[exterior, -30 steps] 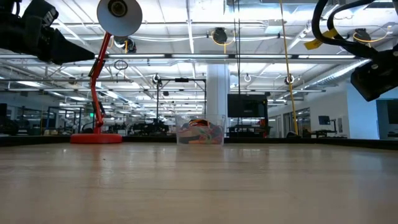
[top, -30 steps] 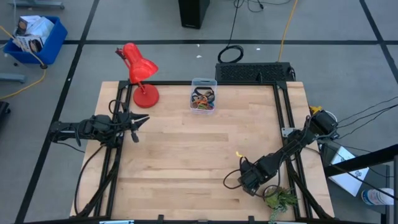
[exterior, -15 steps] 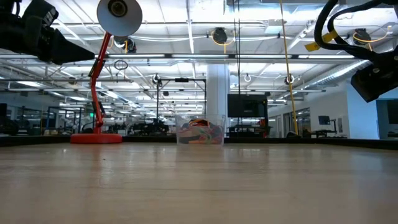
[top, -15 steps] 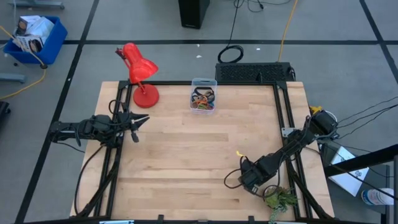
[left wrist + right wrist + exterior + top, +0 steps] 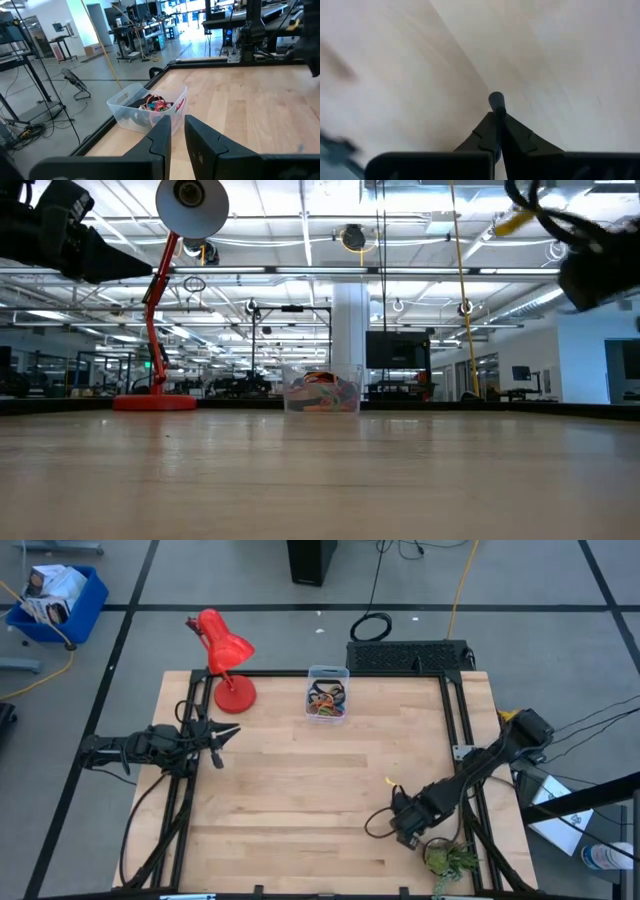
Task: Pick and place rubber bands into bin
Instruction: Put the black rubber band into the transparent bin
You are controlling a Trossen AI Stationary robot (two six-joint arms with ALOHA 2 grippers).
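Two arms, one bin, no loose bands visible on the boards.

Right gripper (image 5: 404, 827): near front edge of the table (image 5: 300, 800), right side, low over bare wood; fingers pressed together, a thin dark object between them in the right wrist view.

Left gripper (image 5: 222, 734): at the table's left edge, mid-depth, pointing inward; fingers (image 5: 165, 131) almost closed, a narrow gap between, holding nothing.

Red desk lamp (image 5: 222, 660): far left corner.

Bin (image 5: 327, 693): far edge, centre, just beside the lamp's base. Rubber bands (image 5: 326, 702): tangled heap inside the bin, mixed colours.

Relation: bin lies ahead of the left gripper, toward the far edge; left arm judged nearer than right. Task appears close to complete.
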